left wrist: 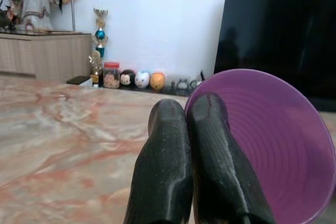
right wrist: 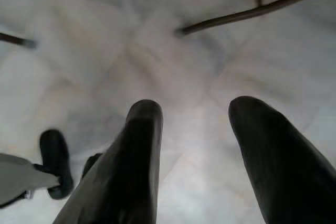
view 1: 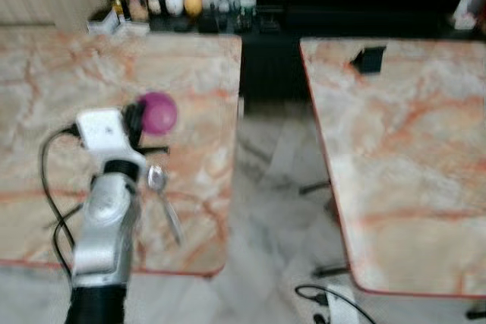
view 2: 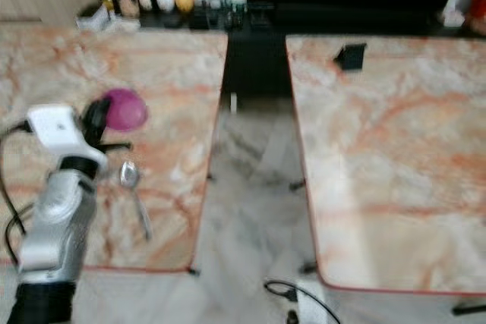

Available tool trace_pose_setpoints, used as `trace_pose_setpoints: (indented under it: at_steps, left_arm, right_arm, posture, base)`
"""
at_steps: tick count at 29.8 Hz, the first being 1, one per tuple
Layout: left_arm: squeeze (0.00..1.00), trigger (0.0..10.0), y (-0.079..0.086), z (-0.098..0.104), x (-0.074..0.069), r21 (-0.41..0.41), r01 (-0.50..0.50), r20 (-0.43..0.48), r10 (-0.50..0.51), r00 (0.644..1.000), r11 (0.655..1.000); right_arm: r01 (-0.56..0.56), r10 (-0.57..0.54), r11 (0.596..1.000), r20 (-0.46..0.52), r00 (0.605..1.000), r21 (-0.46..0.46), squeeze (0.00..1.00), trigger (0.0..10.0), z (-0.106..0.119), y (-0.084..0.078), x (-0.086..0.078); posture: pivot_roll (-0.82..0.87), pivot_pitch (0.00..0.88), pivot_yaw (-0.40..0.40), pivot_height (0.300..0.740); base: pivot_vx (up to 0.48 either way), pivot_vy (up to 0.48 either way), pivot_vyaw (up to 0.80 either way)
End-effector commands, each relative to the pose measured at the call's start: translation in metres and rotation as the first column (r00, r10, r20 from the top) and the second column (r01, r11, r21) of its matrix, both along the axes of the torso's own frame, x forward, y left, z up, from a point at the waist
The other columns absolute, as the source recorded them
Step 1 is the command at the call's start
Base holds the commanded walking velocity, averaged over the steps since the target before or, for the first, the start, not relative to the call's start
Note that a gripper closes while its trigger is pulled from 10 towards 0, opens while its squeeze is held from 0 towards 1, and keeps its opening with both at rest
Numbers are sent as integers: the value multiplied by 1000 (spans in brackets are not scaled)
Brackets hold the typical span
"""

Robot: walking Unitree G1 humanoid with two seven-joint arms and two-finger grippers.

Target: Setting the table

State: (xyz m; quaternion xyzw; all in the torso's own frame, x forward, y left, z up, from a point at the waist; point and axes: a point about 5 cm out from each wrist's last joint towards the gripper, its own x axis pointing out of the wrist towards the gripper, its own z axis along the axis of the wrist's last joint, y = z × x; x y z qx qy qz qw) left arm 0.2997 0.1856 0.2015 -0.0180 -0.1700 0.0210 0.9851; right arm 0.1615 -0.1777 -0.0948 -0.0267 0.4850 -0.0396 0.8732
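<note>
Nearest the head camera is the left arm [view 1: 106, 225], silver, rising from the lower edge of the picture over the left bench [view 1: 45, 89]; at its end the left gripper [left wrist: 191, 150] has its two black fingers pressed together, pinching the rim of a purple bowl [view 1: 158, 111]; in the wrist view the bowl's ribbed inside faces the camera beside the fingers, so the bowl seems tipped on its side and lifted, though whether it touches the bench cannot be told. A metal spoon [view 1: 162, 199] lies flat on the same bench, just beside the wrist and nearer the bench's front edge than the bowl, its round end toward the bowl.

As a judgement, the table setting is at an early or middle stage; the spoon appears to be laid out already, the bowl is in hand and not yet set down, and no other tableware can be made out on either bench; the right bench [view 1: 410, 157] carries just a small dark object [view 1: 370, 59] near its far edge, too blurred to name. What remains, most likely, is to place the bowl upright near the spoon and release it.

Right gripper [right wrist: 197, 145] hangs over the pale floor [right wrist: 157, 51], its fingers apart and holding nothing.
</note>
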Motion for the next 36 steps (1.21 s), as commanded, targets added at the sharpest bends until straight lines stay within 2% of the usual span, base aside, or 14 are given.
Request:
trace_pose_setpoints:
  at_steps: [1,23,36]
  left_arm:
    - [0,10000,6,0,-1,4,-24,2,24,1000,1000]
    - [0,10000,3,9,4,5,6,28,-6,1000,1000]
    - [0,10000,8,8,5,30,16,17,-16,1000,999]
  right_arm:
    - [-12,13,1000,-23,1000,24,0,10000,-3,9,-5]
    - [-15,16,999,-23,1000,33,0,10000,-2,10,-3]
    - [-11,12,999,-19,1000,30,0,10000,-2,8,-3]
  posture:
    - [15,1,-29,740]
    - [13,12,-28,740]
    - [10,14,-31,740]
  base:
    - [0,-480,0]
    - [0,-469,0]
    - [0,-480,0]
